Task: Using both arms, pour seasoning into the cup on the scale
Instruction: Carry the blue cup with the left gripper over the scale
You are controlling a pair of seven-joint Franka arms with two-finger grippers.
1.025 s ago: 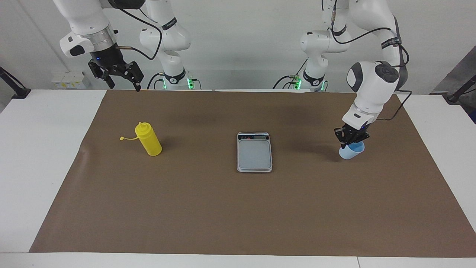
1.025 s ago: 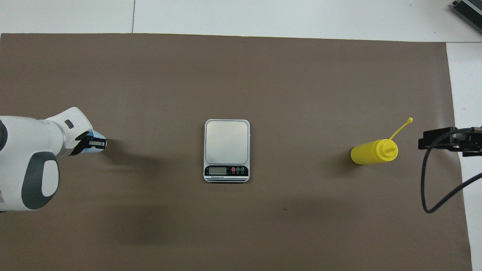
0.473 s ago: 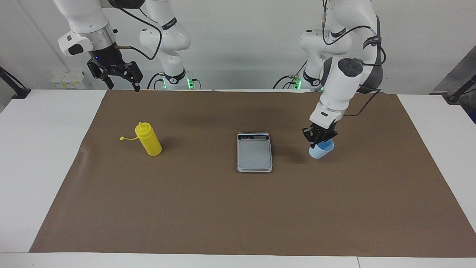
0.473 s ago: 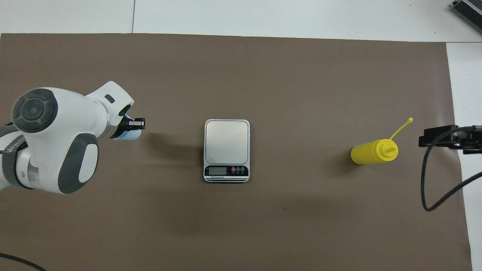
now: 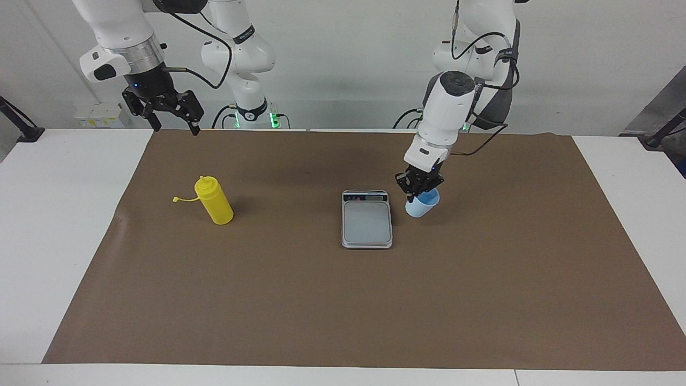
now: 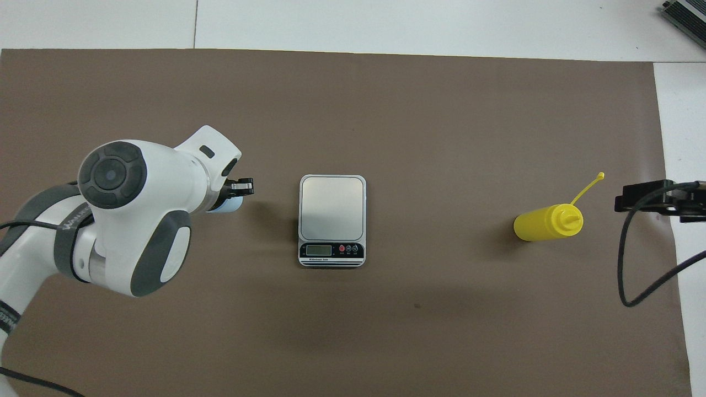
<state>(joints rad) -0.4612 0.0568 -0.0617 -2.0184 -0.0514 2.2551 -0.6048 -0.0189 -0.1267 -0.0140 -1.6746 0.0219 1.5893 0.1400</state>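
The left pincer (image 5: 416,194) is clamped onto the rim of the light blue cup (image 5: 423,205), its fingertips pinched tight on the wall, and the cup is hanging tilted beneath it, lifted over the brown mat (image 5: 482,279) that is covering the bench (image 5: 53,214). Just beside this pincer, toward the right arm's end, the scale (image 5: 367,219) is lying flat on the mat, its grey plate bare and its dark display strip along the edge nearer the robots. The cup is sitting close to the scale's edge but not over the plate.

Well apart from that pincer, past the scale toward the right arm's end of the bench, the yellow seasoning bottle (image 5: 214,200) is standing on the mat, its small tethered cap sticking out sideways from the nozzle.

The right pincer (image 5: 169,115) is hanging high in the air with its jaws spread wide and nothing between them, over the mat's short edge at the right arm's end of the bench; the seasoning bottle is standing a little way in from there, toward the middle. That arm is waiting.
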